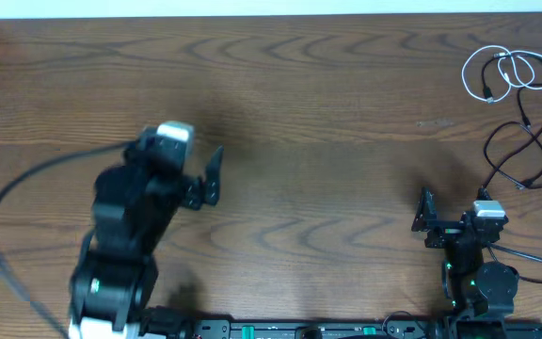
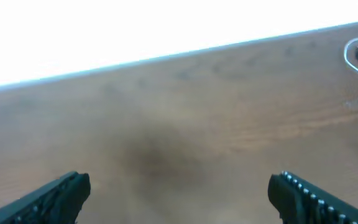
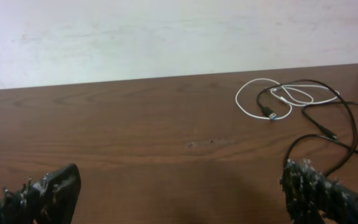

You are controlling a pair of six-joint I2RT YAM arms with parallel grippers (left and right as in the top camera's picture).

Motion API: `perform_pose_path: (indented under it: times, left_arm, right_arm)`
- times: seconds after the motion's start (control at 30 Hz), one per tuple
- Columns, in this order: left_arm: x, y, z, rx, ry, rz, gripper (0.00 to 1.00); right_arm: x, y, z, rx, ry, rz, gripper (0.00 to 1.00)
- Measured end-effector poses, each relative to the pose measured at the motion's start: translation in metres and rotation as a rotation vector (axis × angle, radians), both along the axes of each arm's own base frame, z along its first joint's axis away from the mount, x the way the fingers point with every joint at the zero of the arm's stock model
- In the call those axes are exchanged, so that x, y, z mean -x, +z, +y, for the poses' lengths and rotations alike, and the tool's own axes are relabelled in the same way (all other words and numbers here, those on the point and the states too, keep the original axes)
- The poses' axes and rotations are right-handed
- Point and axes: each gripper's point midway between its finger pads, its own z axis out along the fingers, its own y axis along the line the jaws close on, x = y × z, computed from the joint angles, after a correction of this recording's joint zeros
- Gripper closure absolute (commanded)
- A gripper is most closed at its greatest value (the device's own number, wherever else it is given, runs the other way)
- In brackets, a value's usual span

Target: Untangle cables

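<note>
You find the thin cables in the far right corner of the brown wooden counter (image 1: pixel 299 113). The thin white cord (image 3: pixel 238 101) lies there in loose loops, with a small plug end (image 3: pixel 270 115) at its near side. The thin black cords (image 1: pixel 529 127) cross over it and run toward the near right edge. Your right gripper (image 3: pixel 179 180) has its jaws spread wide and holds nothing; it is well above the counter, near the black cords but not touching them. Your left gripper (image 2: pixel 179 183) is also spread wide and holds nothing. It is over the left half of the counter, well apart from the cables.
</note>
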Motion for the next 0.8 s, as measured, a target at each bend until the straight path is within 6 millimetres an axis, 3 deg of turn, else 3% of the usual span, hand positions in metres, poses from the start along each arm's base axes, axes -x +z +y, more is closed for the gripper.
perform_pose_path:
  times: [0.1,0.17,0.37,0.8]
  left_arm:
    - [0.008,0.009,0.012,-0.028,0.019,-0.147,0.03]
    - [0.013,0.005,0.018,-0.039,0.033,-0.203,0.03]
    - [0.020,-0.035,0.033,-0.030,0.089,-0.255,0.03]
    - [0.035,-0.084,0.043,0.039,0.151,-0.326,0.03]
  right_arm:
    - [0.000,0.000,0.000,0.000,0.000,0.000,0.01]
    - [0.000,0.000,0.000,0.000,0.000,0.000,0.01]
    - [0.000,0.000,0.000,0.000,0.000,0.000,0.01]
    - [0.000,0.000,0.000,0.000,0.000,0.000,0.01]
